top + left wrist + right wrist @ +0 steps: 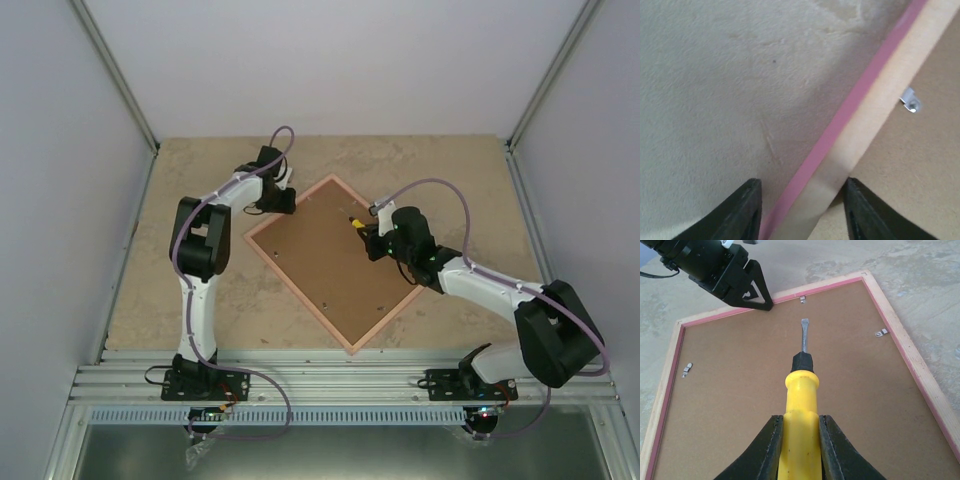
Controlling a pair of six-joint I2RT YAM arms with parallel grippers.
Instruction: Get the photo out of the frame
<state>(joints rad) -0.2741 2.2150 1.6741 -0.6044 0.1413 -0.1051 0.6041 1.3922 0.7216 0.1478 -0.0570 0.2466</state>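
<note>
The frame (298, 295) lies face down on the table as a diamond, its brown backing board (740, 405) up, so the photo is hidden. My left gripper (282, 200) is at the frame's upper-left side. In the left wrist view it (802, 182) stands open astride the wooden rail (875, 110). One finger is against the rail's inner side; the other is a little off the pink outer edge. My right gripper (800, 416) is shut on a yellow-handled screwdriver (799, 405). The blade hovers over the board and points at the far rail.
Small metal clips (883, 332) (687, 369) (801, 299) sit along the inner edges of the frame, one also in the left wrist view (910, 102). Grey walls close the table (200, 160) on three sides. The arm bases stand on a metal rail at the near edge.
</note>
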